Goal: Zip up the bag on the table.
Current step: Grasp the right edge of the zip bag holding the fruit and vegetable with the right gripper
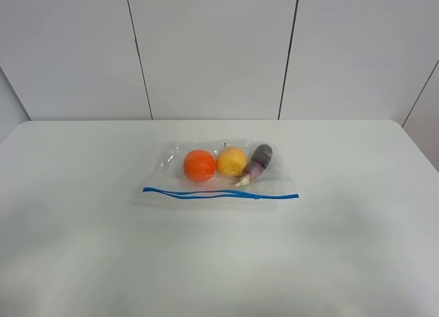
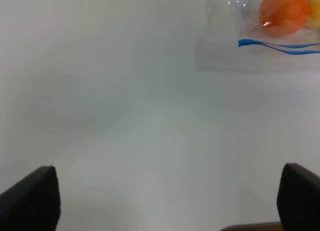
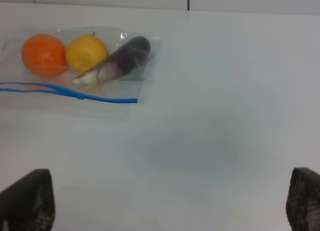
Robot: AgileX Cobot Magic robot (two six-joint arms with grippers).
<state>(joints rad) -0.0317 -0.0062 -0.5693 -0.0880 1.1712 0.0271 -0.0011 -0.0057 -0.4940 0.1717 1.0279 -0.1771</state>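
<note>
**Bag lies mid-table, both grippers spread wide and clear of it**

The bag lies flat near the middle of the white table, its blue zipper strip along the edge nearer the camera. Through the clear plastic three things show in a row: an orange on the left, a yellow fruit touching it, and a purple eggplant leaning against the yellow fruit on the right, pale stem end toward the zipper. Over the left and middle of the strip the two blue lines run apart; toward the right end they seem to merge into one, though the plastic's glare makes the exact meeting point hard to fix.

The left gripper hangs over bare tabletop with its jaws released and nothing between them, its dark fingers at the edges of the wrist view. The bag's left corner sits well apart from it. The right gripper is likewise spread and empty above bare table, with the bag's eggplant end well apart from its fingers
</note>
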